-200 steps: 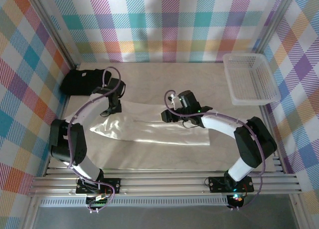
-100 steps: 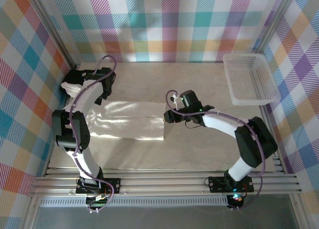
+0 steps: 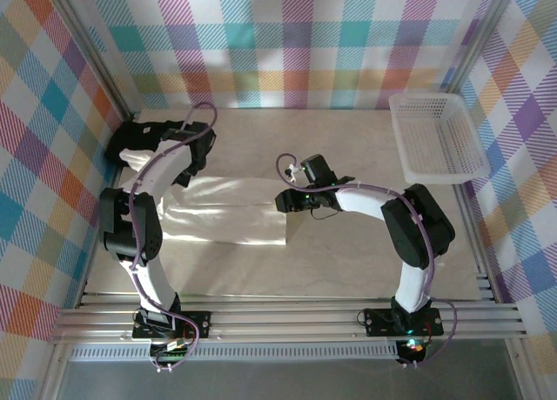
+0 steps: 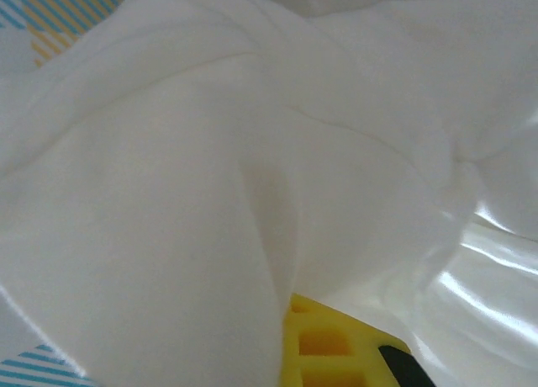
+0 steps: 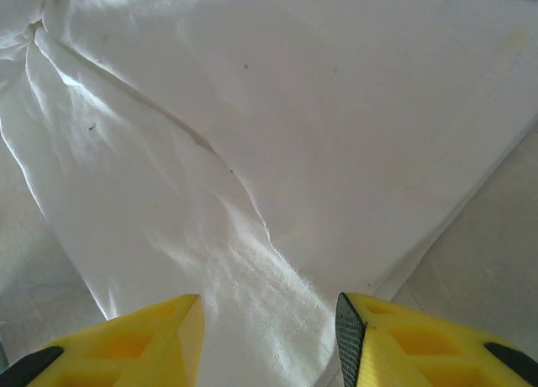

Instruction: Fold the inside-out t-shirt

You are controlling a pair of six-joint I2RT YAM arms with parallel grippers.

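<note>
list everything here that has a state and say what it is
inside-out t-shirt, lying partly folded, left end lifted and bunched
left gripper, shut on the bunched cloth
right gripper, open over the shirt's right edge, holding nothing
basket, upright, empty

Likely robot lab: plaid walls, aluminium rails.

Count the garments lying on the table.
2. A plain white cotton t-shirt spreads across the left-centre; a folded black garment sits in the far-left corner, partly covered by white fabric. Others could hide underneath.
</note>
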